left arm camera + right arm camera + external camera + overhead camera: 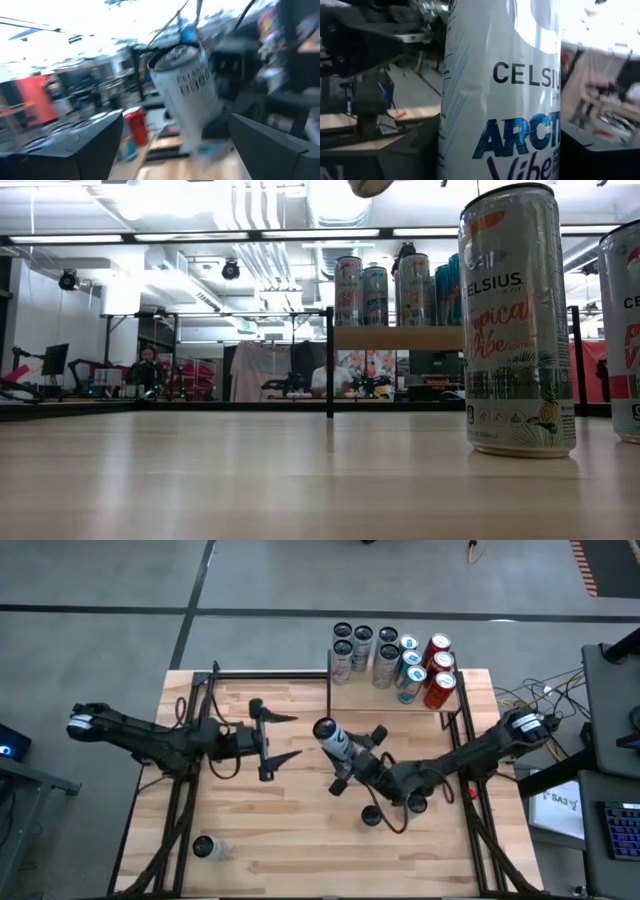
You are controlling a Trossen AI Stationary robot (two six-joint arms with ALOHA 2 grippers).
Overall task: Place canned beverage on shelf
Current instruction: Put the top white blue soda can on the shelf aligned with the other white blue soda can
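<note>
**Right jaws on white can, mid-desk; left jaws spread and empty**

Jaws of the right gripper point(345, 762) are closed partway onto a white cylindrical aluminium beverage can with blue "CELSIUS ARCTIC Vibe" lettering point(332, 738), one dark finger on either side of its body. The can is near the middle of the light-wood plank desk point(300, 840), leaning in the high view, top end toward the far edge. Its base is well clear of the desk.

Jaws of the left gripper point(285, 736) stand wide apart and grip nothing. This gripper is just left of the held can, fingers pointing toward it, with a clear gap between them.

At the far right corner of the desk stands the small light-wood shelf board with thin black metal posts point(360, 695). It carries a cluster of upright cans: silver-white ones point(362, 645) to the left, blue ones point(410, 668) in the middle, red ones point(439, 675) to the right. The held can is well apart from the shelf.

A separate white can with tropical print point(516, 320) stands upright right of the desk's middle, by the right arm.
</note>
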